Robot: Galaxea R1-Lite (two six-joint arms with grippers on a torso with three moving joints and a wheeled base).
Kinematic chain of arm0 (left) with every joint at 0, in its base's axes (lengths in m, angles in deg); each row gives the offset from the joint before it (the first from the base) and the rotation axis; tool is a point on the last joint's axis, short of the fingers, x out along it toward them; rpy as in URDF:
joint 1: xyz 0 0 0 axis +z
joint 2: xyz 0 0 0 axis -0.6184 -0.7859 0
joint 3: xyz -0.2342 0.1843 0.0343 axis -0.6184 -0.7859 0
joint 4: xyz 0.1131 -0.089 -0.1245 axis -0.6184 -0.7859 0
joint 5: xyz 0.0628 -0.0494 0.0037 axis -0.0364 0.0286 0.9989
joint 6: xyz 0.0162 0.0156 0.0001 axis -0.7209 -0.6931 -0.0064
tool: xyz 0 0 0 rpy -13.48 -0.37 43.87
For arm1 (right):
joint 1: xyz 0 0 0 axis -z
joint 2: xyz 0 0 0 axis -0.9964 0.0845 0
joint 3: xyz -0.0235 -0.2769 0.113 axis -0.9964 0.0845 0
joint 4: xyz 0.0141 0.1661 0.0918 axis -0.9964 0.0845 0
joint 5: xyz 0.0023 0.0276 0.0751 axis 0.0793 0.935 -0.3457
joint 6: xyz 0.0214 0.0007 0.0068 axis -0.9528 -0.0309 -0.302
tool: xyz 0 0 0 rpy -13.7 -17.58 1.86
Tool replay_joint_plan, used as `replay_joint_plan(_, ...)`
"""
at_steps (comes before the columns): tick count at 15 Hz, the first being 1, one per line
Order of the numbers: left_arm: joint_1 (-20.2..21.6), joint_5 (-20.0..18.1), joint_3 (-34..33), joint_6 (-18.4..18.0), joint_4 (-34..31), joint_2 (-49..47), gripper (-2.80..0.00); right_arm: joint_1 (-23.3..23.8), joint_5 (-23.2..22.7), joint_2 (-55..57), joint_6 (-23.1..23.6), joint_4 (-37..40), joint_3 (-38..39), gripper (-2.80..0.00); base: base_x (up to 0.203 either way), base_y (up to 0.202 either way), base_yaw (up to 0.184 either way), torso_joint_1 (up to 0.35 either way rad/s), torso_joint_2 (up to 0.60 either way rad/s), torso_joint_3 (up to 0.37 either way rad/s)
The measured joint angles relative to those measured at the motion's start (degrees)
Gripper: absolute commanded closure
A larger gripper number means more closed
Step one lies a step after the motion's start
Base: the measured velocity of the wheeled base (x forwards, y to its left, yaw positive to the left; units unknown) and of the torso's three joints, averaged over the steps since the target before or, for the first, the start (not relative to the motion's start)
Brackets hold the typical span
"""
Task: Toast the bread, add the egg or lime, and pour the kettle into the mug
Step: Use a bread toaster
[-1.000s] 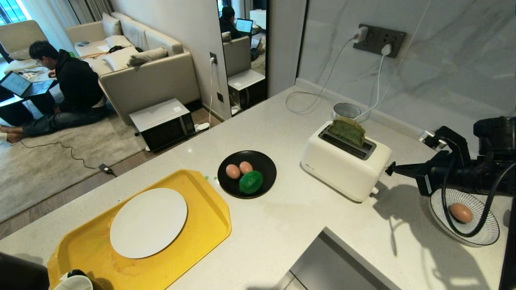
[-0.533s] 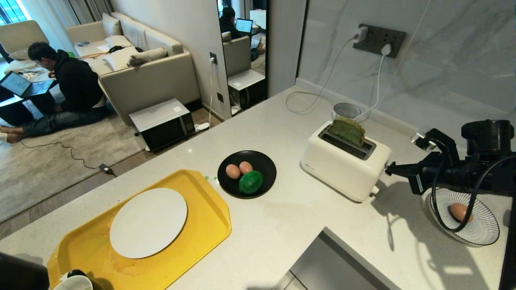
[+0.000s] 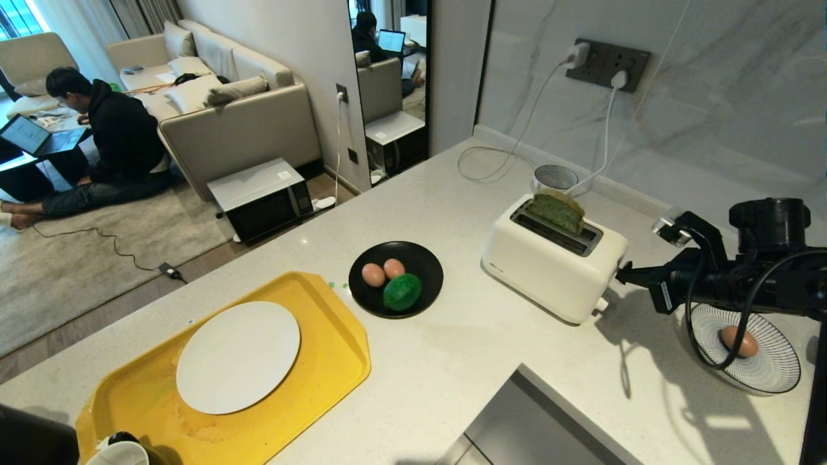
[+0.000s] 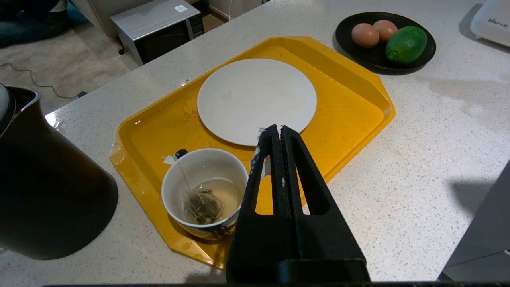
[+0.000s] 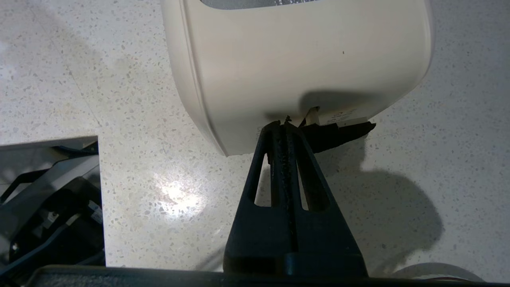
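Observation:
The green bread (image 3: 557,210) stands half out of a slot of the white toaster (image 3: 552,258). My right gripper (image 3: 619,276) is shut, its tip (image 5: 283,124) right at the toaster's (image 5: 295,59) end wall, beside the small lever (image 5: 312,115); I cannot tell whether they touch. Two eggs (image 3: 373,274) and the lime (image 3: 402,292) lie in a black dish (image 3: 426,258). A third egg (image 3: 736,340) sits in a striped bowl (image 3: 775,368) under the right arm. My left gripper (image 4: 279,128), shut and empty, hangs over the yellow tray (image 4: 350,115) beside the mug (image 4: 205,191), which holds a tea bag. The black kettle (image 4: 40,191) stands next to the tray.
A white plate (image 3: 238,356) lies on the tray. Cables run from the wall socket (image 3: 607,63) across the counter behind the toaster. A sunken grey panel (image 3: 536,420) cuts into the counter's near edge. A person sits on the floor with a laptop, far left.
My right arm has sunk a little and its shut tip has crept left, closer to the toaster's end. Bread, eggs and lime have stayed put.

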Motion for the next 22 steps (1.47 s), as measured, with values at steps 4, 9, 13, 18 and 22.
replay_joint_plan(4,0.0,0.0,0.0,0.0,0.0,0.0,0.00,0.0,0.0,1.6,0.0,-0.2,0.1,0.00,0.000,0.000,0.000,0.000,0.00,0.000)
replay_joint_plan(9,0.0,0.0,0.0,0.0,0.0,0.0,0.00,0.0,0.0,4.3,0.1,-0.1,-1.2,0.00,0.000,0.000,0.000,0.000,0.00,0.000)
replay_joint_plan(13,0.0,0.0,0.0,0.0,0.0,0.0,0.00,0.1,-0.1,6.0,0.0,-0.2,-1.8,0.00,0.000,0.000,0.000,0.000,0.00,0.000)
replay_joint_plan(18,0.0,0.0,0.0,0.0,0.0,0.0,0.00,0.1,-0.2,7.0,-0.1,-2.8,-1.4,0.00,0.000,0.000,0.000,0.000,0.00,0.000)
replay_joint_plan(22,0.0,0.0,0.0,0.0,0.0,0.0,0.00,0.1,-0.2,7.7,-0.1,-2.9,-1.4,0.00,0.000,0.000,0.000,0.000,0.00,0.000)
